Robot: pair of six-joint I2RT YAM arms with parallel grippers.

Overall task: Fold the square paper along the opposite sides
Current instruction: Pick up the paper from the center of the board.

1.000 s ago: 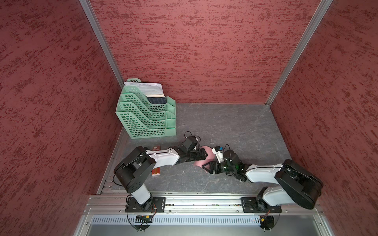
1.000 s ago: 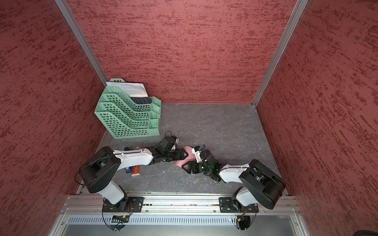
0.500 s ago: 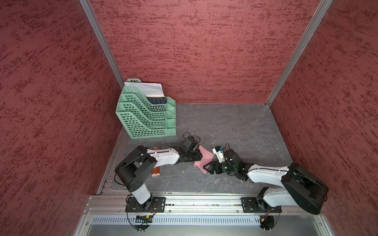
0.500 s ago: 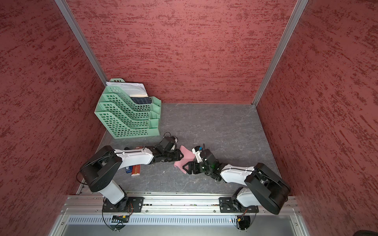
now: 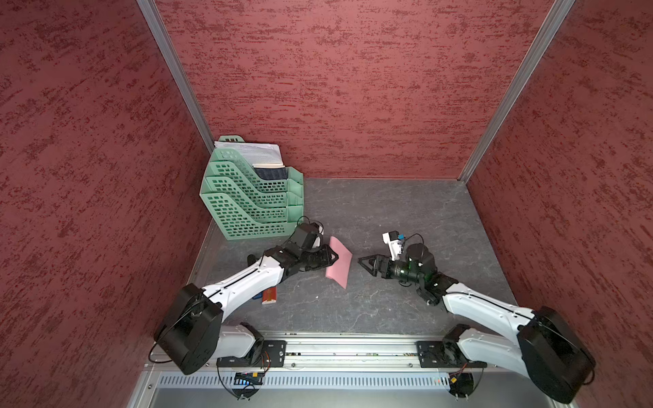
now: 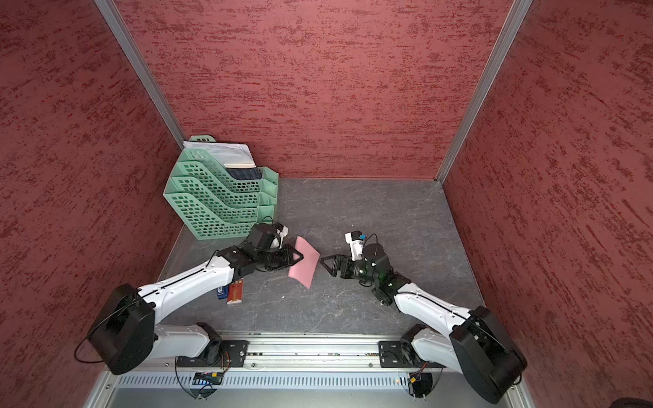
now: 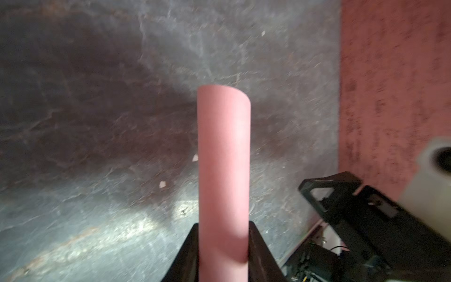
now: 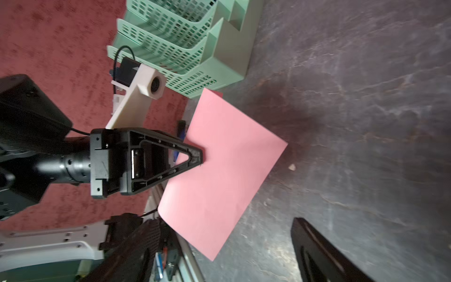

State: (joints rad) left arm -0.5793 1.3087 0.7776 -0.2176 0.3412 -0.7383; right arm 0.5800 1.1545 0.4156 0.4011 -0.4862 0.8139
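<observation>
Seemingly doubled, the square paper (image 5: 340, 265) sits pinched in the left tool (image 5: 335, 255)

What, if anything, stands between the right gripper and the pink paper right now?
Nothing visible does. Only a gap over bare grey table separates the right gripper, jaws open, from the near edge of the square paper. The left gripper grips the paper from its far side, off that line.

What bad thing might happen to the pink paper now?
Only the left gripper pinches the square paper, at one edge; it may slip or sag.
The bend looks rounded in the left wrist view, not creased, so it might spring open.
The open right gripper nearby might bump it.
</observation>
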